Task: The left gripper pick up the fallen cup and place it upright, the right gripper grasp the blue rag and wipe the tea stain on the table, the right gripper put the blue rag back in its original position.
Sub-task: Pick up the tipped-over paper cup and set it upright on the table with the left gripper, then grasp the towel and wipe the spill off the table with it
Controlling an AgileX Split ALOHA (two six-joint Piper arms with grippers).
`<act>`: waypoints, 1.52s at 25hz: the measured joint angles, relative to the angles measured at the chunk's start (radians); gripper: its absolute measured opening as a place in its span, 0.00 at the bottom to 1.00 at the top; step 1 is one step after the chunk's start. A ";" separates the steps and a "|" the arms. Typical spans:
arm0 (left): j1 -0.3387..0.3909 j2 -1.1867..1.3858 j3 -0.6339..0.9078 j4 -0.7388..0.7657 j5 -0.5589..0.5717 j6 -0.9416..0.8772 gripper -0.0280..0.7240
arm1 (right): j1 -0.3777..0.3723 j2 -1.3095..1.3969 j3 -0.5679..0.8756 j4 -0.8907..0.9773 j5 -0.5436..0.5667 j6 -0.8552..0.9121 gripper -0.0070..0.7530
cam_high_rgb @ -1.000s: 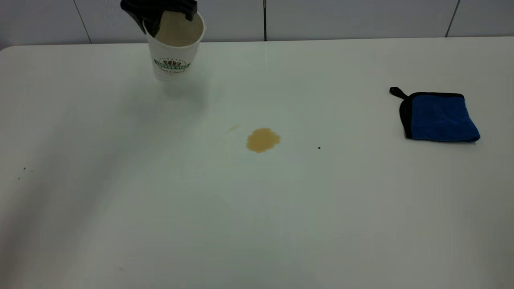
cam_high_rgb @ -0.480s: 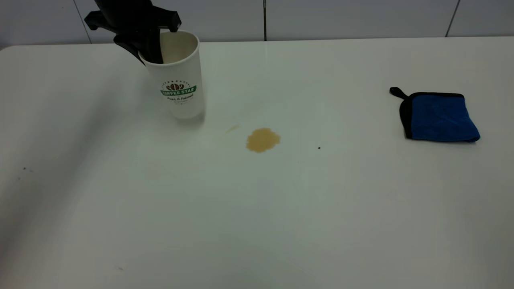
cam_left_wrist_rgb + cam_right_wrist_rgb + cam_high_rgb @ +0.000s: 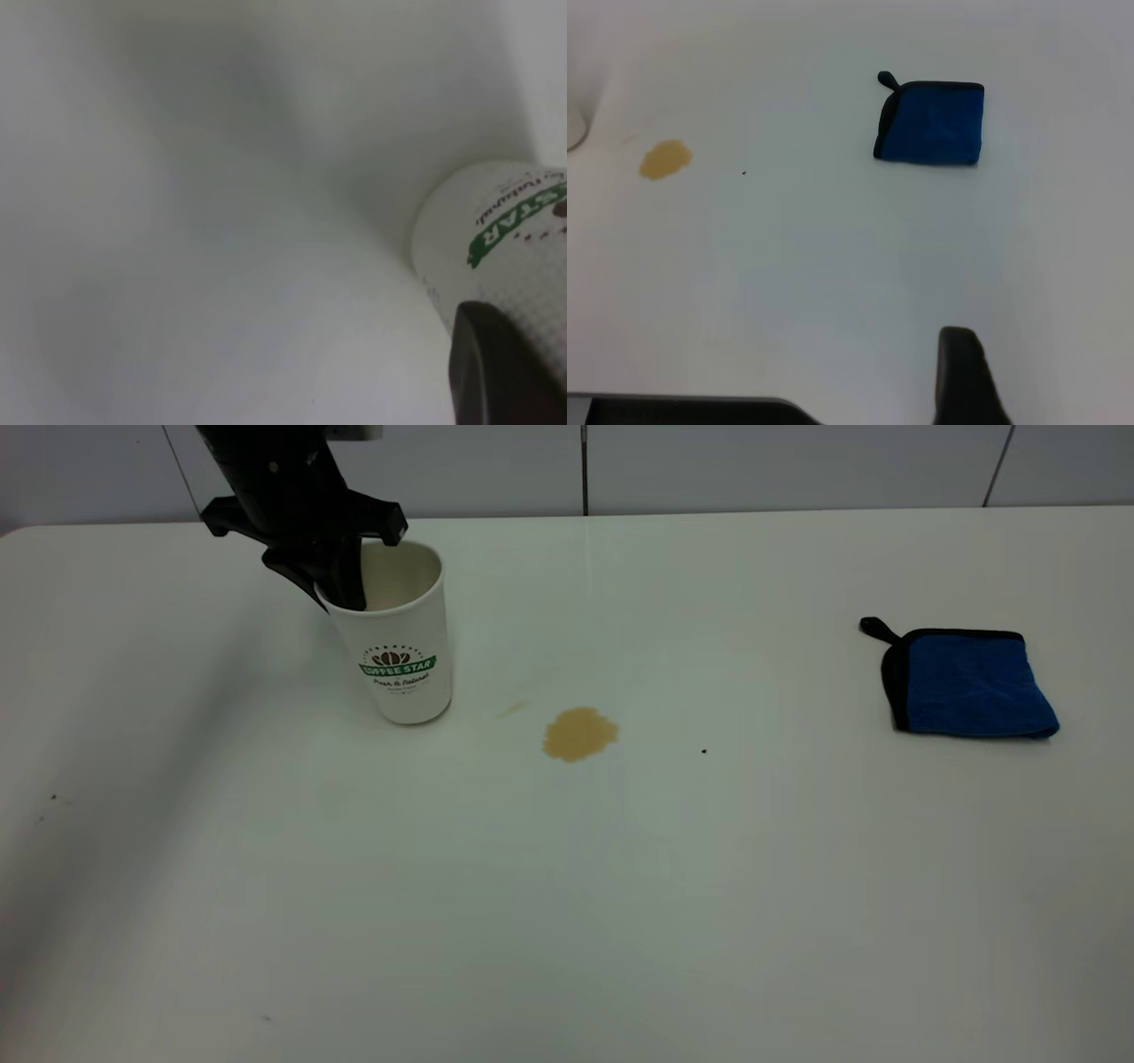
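The exterior camera looks steeply down across the table toward the wall at 12 o'clock. The left wrist camera sits close against the cup. The right wrist camera hangs higher, sharing the stain and rag with the exterior view.

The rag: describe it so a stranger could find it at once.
On the white table, look far to the right, well away from the cup and the tea stain. The rag lies flat there alone: a folded blue cloth with black edging and a small black loop at one corner.
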 joint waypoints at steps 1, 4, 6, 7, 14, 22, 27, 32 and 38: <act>0.000 0.001 0.000 0.000 -0.001 0.000 0.07 | 0.000 0.000 0.000 0.000 0.000 0.000 0.66; 0.000 0.001 0.000 0.000 -0.009 0.000 0.15 | 0.000 0.000 0.000 0.000 0.000 0.000 0.66; 0.000 0.001 0.000 0.000 -0.014 0.000 0.24 | 0.000 0.000 0.000 0.000 0.000 0.000 0.66; 0.000 0.001 0.000 0.000 -0.014 0.000 0.29 | 0.000 0.000 0.000 0.000 0.000 0.000 0.66; 0.000 -0.026 0.000 0.000 0.008 0.000 0.58 | 0.000 0.000 0.000 0.000 0.000 0.000 0.66; -0.013 -0.239 0.000 0.005 0.152 -0.004 0.61 | 0.000 0.000 0.000 0.000 0.000 0.000 0.66; -0.026 -0.453 0.000 0.008 0.287 -0.027 0.61 | 0.000 0.000 0.000 0.000 0.000 0.000 0.66; -0.029 -0.685 0.000 0.013 0.399 -0.039 0.61 | 0.000 0.000 0.000 0.000 0.000 0.000 0.66; -0.030 -0.884 0.058 0.027 0.399 -0.053 0.61 | 0.000 0.000 0.000 0.000 0.000 0.000 0.66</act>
